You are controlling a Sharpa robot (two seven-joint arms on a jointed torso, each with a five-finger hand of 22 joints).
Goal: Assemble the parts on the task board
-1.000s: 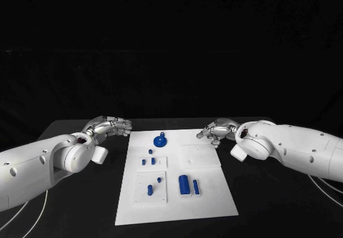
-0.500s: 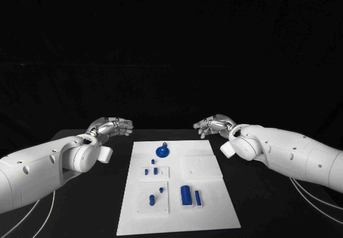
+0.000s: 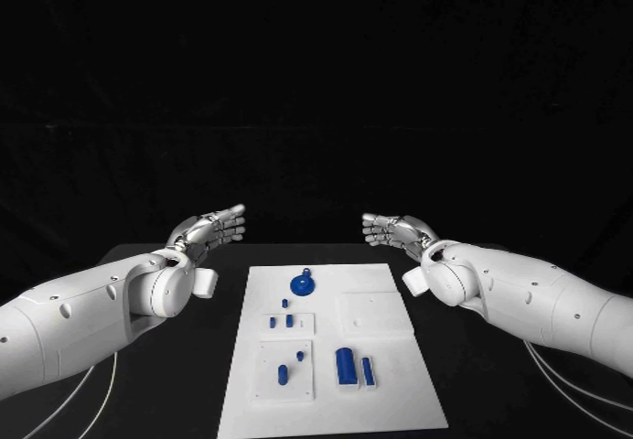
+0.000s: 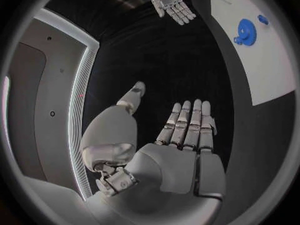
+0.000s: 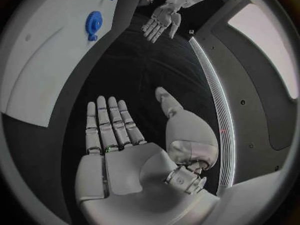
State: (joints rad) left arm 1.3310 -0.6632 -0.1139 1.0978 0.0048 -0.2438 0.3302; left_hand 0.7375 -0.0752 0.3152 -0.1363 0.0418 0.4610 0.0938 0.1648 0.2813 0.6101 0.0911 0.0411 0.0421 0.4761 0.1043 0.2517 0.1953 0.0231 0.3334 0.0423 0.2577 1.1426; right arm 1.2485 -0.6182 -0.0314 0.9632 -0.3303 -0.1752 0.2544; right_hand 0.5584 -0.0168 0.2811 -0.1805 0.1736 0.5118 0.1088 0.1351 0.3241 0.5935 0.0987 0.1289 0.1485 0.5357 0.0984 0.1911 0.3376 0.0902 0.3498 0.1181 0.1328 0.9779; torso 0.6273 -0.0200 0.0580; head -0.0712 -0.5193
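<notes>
In the head view we find the board (image 3: 376, 384) lying flat in the middle of the table (image 3: 158, 384), its long side running away from the robot. On it we note a gear (image 3: 302, 285) near the far end, a small part (image 3: 284, 303) just nearer than the gear, two short pegs (image 3: 281, 321) side by side on a raised plate on the board's left half, and a peg (image 3: 283, 372) with a smaller one beside it on a second plate nearer the robot. A cylinder (image 3: 344, 363) and a slim bar (image 3: 367, 369) stand just beside each other on the right half. The left hand (image 3: 211, 229) is raised off the far left corner of the board, fingers straight and apart, holding nothing. The right hand (image 3: 394, 230) is raised off the far right corner, likewise spread and empty. Both hands are well apart from every part. In the left wrist view we see the left hand (image 4: 181, 145) flat, palm showing, fingers side by side and extended, thumb set out to one side, nothing in it; the gear (image 4: 245, 33) lies on the board (image 4: 269, 70), and the right hand (image 4: 172, 2) shows spread beyond. In the right wrist view the right hand (image 5: 122, 145) is equally flat and empty, thumb out; the gear (image 5: 94, 22) rests on the board (image 5: 44, 60), and the left hand (image 5: 161, 19) shows with fingers extended.
</notes>
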